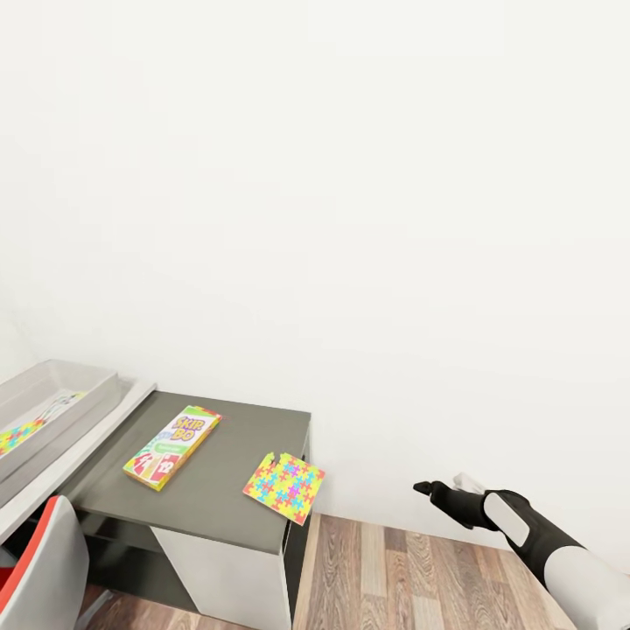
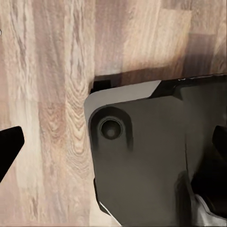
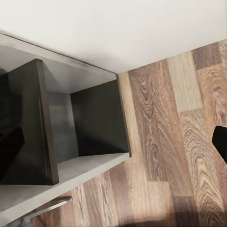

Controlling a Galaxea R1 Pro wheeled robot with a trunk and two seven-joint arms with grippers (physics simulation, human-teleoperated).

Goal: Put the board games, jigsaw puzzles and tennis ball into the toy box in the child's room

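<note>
Our right gripper [image 1: 426, 487] (jaws spread, empty) hangs right of the jigsaw puzzle [image 1: 284, 487], which overhangs the table's [image 1: 219, 499] right edge.

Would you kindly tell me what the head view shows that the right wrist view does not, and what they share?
Head view alone: the yellow-green Skip-Bo board game box, the multicoloured jigsaw puzzle sheet overhanging the dark grey side unit's top, the shallow light grey toy box, and the right gripper. Right wrist view alone: an open dark shelf compartment. Both: the white wall and wood-plank floor.
</note>
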